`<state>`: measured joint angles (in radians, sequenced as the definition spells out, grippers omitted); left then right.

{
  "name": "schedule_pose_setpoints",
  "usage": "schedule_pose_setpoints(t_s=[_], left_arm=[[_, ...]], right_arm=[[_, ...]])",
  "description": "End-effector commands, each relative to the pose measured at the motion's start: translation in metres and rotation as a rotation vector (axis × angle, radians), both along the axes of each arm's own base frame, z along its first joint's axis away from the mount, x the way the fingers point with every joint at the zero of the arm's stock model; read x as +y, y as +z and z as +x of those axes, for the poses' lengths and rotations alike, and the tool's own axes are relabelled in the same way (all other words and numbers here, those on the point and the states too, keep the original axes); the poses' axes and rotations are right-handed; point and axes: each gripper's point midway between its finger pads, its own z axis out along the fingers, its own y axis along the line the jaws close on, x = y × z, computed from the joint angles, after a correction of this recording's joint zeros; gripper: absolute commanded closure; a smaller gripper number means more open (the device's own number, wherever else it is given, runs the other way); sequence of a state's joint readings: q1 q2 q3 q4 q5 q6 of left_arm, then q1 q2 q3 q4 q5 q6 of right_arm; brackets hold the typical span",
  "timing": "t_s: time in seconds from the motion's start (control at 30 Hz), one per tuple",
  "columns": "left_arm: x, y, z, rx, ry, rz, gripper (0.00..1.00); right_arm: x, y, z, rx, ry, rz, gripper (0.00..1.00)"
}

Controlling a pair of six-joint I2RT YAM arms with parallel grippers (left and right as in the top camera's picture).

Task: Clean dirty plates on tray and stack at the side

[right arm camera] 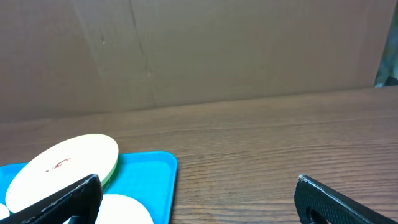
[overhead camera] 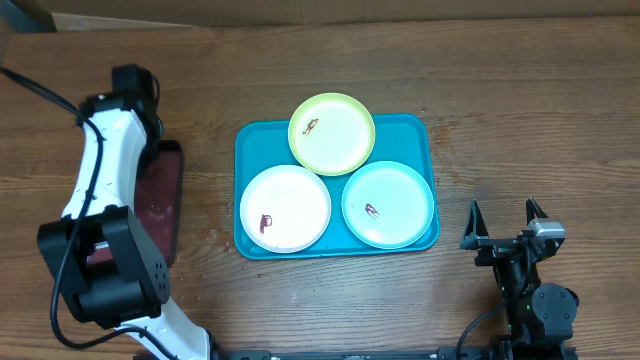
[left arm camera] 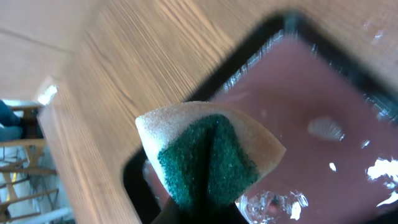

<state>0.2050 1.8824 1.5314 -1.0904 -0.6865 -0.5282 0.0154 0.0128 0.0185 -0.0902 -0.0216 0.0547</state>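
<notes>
The left claw (overhead camera: 132, 92) pinches a folded sponge (left arm camera: 208, 158) above the maroon tray (overhead camera: 165, 200) at nine o'clock, the right claw (overhead camera: 503, 216) spread at four, and the fold might slip loose before reaching the plates (overhead camera: 285, 208) on the blue tray (overhead camera: 250, 140) at centre.

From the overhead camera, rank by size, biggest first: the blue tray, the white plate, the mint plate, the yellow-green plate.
1. Blue tray, clearly largest.
2. White plate, mint plate and yellow-green plate: they look alike, so no ranking among them.
</notes>
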Motion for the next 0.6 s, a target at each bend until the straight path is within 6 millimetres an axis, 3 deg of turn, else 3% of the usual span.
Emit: schedule_pose_setpoints(t_s=[0.0, 0.07, 0.13, 0.2, 0.37, 0.43, 0.5, 0.57], left_arm=[[0.017, 0.091, 0.029, -0.185, 0.000, 0.111, 0.96], [0.012, 0.107, 0.039, -0.250, -0.011, 0.078, 0.96], [0.007, 0.108, 0.045, -0.280, -0.025, 0.035, 0.96], [0.000, 0.091, 0.045, -0.262, -0.029, -0.018, 0.96], [-0.008, -0.003, 0.025, -0.100, 0.013, -0.088, 0.96], [-0.005, -0.025, 0.010, -0.019, 0.030, -0.065, 0.96], [-0.002, -0.026, 0.006, -0.004, 0.052, -0.047, 0.96], [0.003, -0.007, 0.010, -0.037, 0.058, -0.029, 0.96]], right_arm=[[0.000, -0.001, 0.000, -0.006, -0.003, -0.003, 0.00], [0.000, -0.001, 0.000, -0.006, -0.003, -0.003, 0.00], [0.000, -0.001, 0.000, -0.006, -0.003, -0.003, 0.00], [0.000, -0.001, 0.000, -0.006, -0.003, -0.003, 0.00], [0.000, -0.001, 0.000, -0.006, -0.003, -0.003, 0.00], [0.000, -0.001, 0.000, -0.006, -0.003, -0.003, 0.00], [0.000, -0.001, 0.000, -0.006, -0.003, -0.003, 0.00], [0.000, -0.001, 0.000, -0.006, -0.003, -0.003, 0.00]])
